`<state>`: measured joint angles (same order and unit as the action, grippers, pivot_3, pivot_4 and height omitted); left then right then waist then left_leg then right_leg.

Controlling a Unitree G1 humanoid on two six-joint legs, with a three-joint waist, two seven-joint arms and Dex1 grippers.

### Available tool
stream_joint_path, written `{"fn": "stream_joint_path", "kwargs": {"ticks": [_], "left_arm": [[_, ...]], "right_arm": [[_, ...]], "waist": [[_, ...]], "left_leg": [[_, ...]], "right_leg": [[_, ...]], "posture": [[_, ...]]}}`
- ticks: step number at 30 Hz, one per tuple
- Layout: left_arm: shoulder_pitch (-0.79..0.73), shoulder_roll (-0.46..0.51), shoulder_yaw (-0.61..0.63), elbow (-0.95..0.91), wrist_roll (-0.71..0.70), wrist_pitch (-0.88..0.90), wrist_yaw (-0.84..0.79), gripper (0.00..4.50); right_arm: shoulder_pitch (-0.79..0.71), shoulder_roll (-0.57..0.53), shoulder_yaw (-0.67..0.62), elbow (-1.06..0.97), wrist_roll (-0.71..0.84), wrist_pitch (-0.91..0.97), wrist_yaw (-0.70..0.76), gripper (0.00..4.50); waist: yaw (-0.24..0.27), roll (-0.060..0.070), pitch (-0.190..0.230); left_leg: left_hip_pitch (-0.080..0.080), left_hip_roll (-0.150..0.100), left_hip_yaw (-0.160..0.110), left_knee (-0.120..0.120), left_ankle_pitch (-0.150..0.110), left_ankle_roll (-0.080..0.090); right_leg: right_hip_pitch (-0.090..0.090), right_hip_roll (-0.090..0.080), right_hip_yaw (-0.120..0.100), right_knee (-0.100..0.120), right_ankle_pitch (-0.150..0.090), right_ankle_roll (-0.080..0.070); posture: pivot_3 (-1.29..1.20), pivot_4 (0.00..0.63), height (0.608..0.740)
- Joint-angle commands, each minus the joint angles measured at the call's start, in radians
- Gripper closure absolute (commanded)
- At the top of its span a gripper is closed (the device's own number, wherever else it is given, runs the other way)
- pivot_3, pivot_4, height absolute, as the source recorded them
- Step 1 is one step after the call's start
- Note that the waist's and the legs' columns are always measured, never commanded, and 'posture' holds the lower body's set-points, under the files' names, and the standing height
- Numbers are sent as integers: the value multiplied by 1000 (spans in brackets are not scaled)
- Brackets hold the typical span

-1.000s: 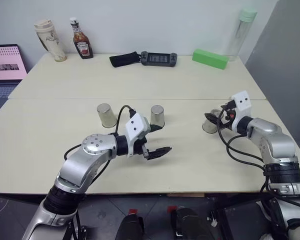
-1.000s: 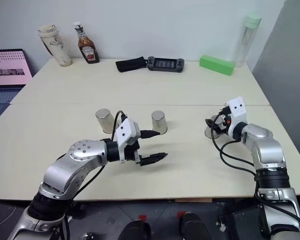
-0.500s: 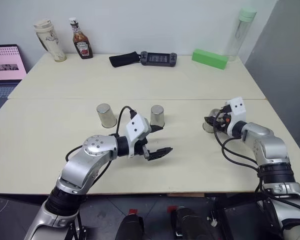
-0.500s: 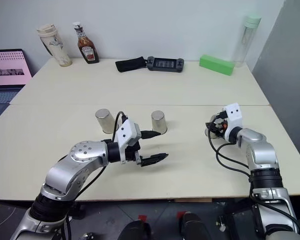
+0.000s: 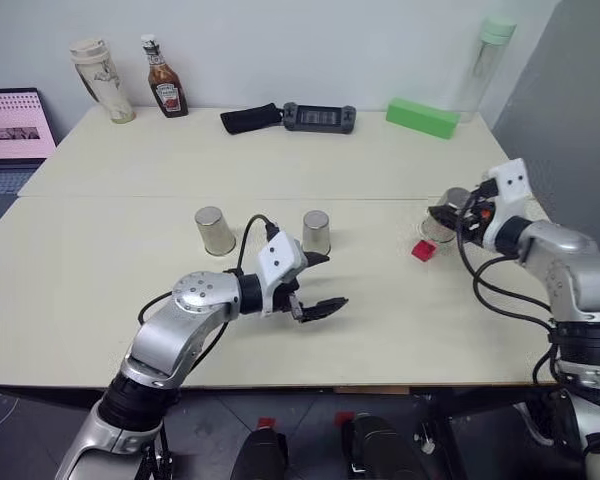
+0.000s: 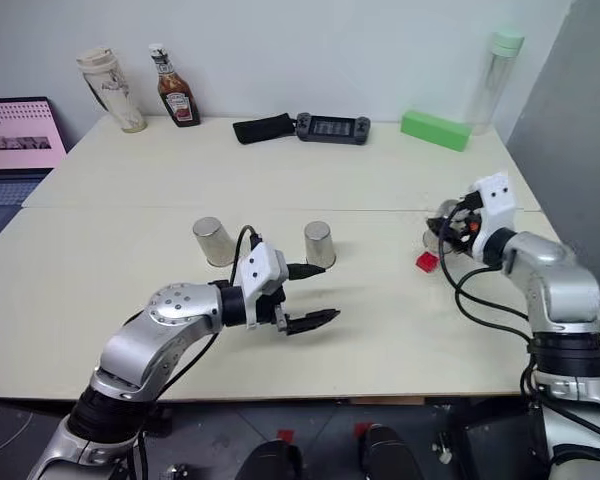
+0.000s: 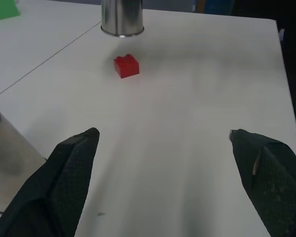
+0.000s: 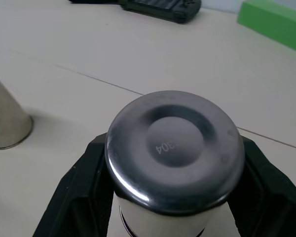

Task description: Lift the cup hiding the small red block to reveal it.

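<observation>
The cup (image 5: 448, 214) is gripped by the right end effector (image 8: 172, 197), whose two black fingers are clamped on its sides, and it is held upside down, clear of the counter (image 5: 100, 280), at the right side of the scene. The small red block (image 5: 423, 250) is exposed on the counter just below and slightly left and near of the raised cup, apart from it. The cup's long axis is seen standing close to upright. The left end effector (image 5: 315, 283) hangs with its fingers spread, grasping nothing, near the middle of the counter and well apart from the block. The reveal is judged done; any further move is judged to fall to the right arm, which is nearer.
</observation>
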<state>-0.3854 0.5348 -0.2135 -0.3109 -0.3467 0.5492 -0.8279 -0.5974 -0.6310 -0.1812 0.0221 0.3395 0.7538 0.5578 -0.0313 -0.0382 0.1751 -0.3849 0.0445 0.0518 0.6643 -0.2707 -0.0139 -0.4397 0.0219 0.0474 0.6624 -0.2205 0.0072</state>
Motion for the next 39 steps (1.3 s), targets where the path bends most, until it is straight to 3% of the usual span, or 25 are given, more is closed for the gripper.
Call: {"fn": "stream_joint_path", "kwargs": {"ticks": [1, 14, 19, 21, 31, 39], "left_arm": [[-19, -21, 6, -25, 0, -31, 3, 0], [-29, -28, -6, -16, 23, -37, 2, 0], [-26, -19, -4, -13, 24, -38, -2, 0], [-30, -17, -6, -11, 25, -37, -5, 0], [-32, -13, 0, -13, 18, -28, -17, 0], [-26, -3, 3, -21, 20, -27, -11, 0]], "right_arm": [[31, -31, -49, 4, -5, 3, -21, 1868], [123, 41, -88, 104, -14, -116, -93, 1868], [124, 18, -86, 79, 2, -86, -70, 413], [118, -11, -79, 47, 2, -74, -53, 24], [85, -303, -46, -263, 211, 269, 216, 24], [101, -439, -63, -304, 241, 294, 290, 24]], "waist": [[0, 0, 0], [-2, 0, 0], [-2, 0, 0], [-2, 0, 0], [-1, 1, 0], [-1, 1, 0]], "left_leg": [[0, 0, 0, 0, 0, 0], [0, 0, 1, 0, 0, 0], [0, 0, 1, 0, 0, 0], [0, 0, 1, 0, 0, 0], [0, 0, -1, -1, 0, 0], [0, 0, -2, 0, 0, 0]], "right_leg": [[0, 0, 0, 0, 0, 0], [0, 1, 1, 1, 0, 0], [0, 1, 1, 0, 0, 0], [0, 1, 1, 0, 0, 0], [0, 1, 0, 0, 0, 0], [0, 1, 0, -1, 0, 0]], "posture": [[0, 150, 740], [0, 150, 740], [0, 150, 740], [0, 150, 740], [0, 150, 740], [0, 150, 740]]}}
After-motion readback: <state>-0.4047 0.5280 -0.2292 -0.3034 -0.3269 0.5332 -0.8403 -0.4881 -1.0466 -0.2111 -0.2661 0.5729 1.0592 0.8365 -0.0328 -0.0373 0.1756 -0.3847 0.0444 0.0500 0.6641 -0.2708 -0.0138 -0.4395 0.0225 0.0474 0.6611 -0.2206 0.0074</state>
